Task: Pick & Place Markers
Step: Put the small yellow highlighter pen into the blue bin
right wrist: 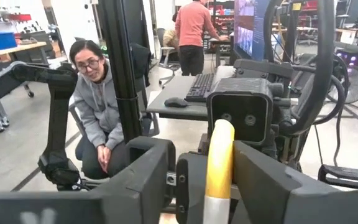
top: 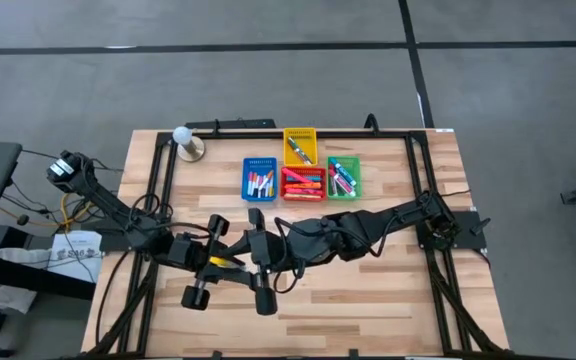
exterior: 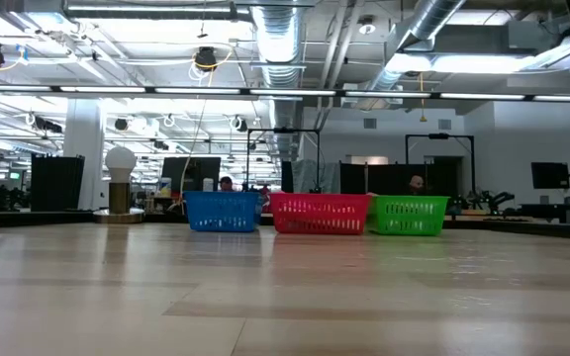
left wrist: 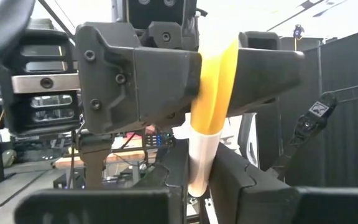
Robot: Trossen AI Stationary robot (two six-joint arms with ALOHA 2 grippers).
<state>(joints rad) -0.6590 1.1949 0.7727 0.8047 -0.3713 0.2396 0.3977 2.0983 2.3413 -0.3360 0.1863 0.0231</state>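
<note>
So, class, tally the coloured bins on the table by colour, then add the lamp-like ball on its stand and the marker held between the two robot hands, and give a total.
Blue bin: 1
Red bin: 1
Green bin: 1
Yellow bin: 1
White ball on a stand: 1
Yellow marker gripped by the left hand, the right hand around it: 1
Total: 6

No text, label, brand, number or sign can be read in any of the views. A sheet of paper (top: 73, 247) lying off the left edge of the counter (top: 388, 310) carries dark marks, but they are too small to make out. The screens (right wrist: 247, 28) in the room beyond the counter show only glowing patches, with nothing legible on them.
</note>
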